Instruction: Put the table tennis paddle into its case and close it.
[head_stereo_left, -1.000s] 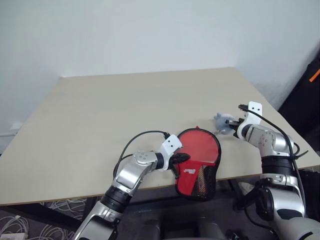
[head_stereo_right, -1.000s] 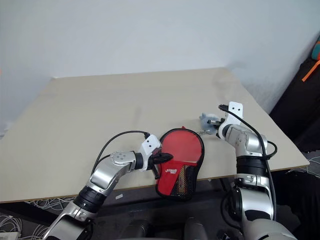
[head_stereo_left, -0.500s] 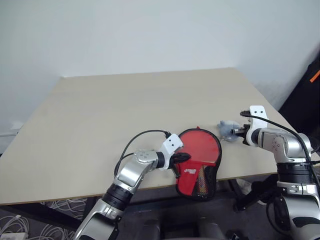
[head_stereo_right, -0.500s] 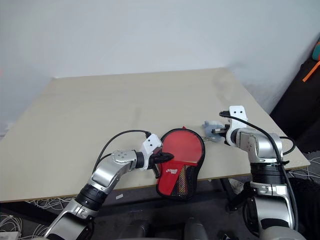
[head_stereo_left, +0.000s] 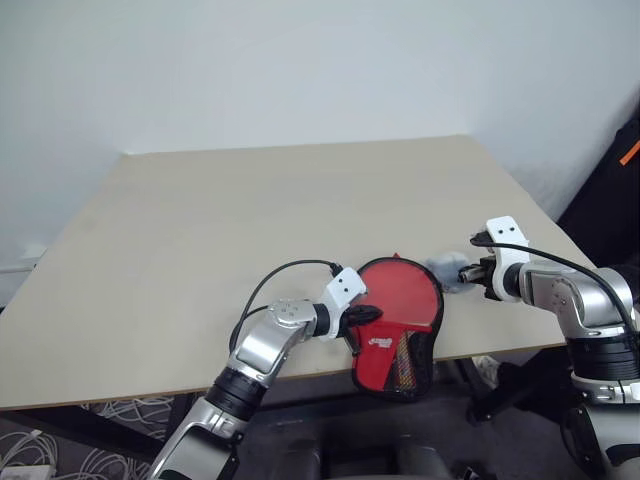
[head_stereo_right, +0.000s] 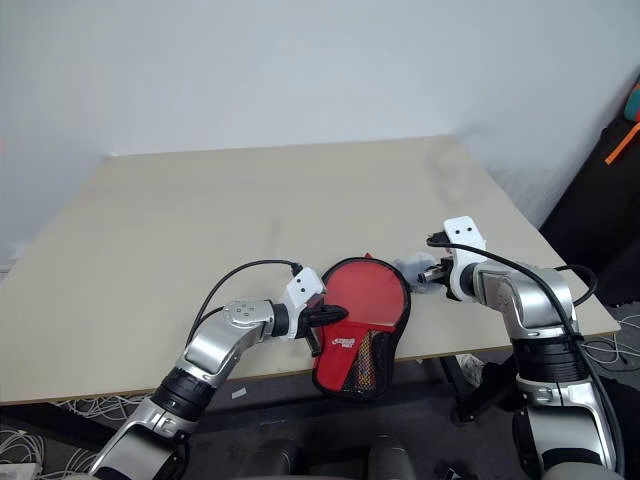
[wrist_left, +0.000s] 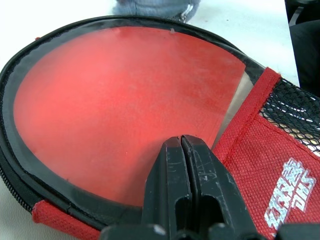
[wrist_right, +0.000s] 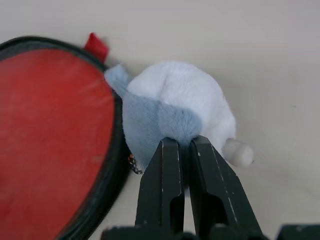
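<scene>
Head views: the paddle-shaped red fabric case with black trim and a mesh patch (head_stereo_left: 397, 325) lies at the near edge of the pale wooden counter (head_stereo_left: 250, 220), its narrow end hanging over the edge. The left pincer (head_stereo_left: 362, 316) rests closed on the case's left side, probably to pin it flat while the other arm works. The right pincer (head_stereo_left: 474, 270) is clamped on a small pale blue-grey plush lump (head_stereo_left: 449, 272) just beside the case's right rim (it looks tethered to the zipper, so pulling it would serve to close the case, though the link is too small to make out here).

Left wrist view: both fingers are pressed together on the case's clear panel. Behind that panel shows the smooth red rubber face of the table tennis paddle (wrist_left: 125, 100), so I judge the bat already inside. Its handle is hidden under the red fabric and mesh.

Right wrist view: the fingers pinch the plush's fur, narrow, with a short chain at the black rim. Whether the zipper is fully shut cannot be told.
</scene>
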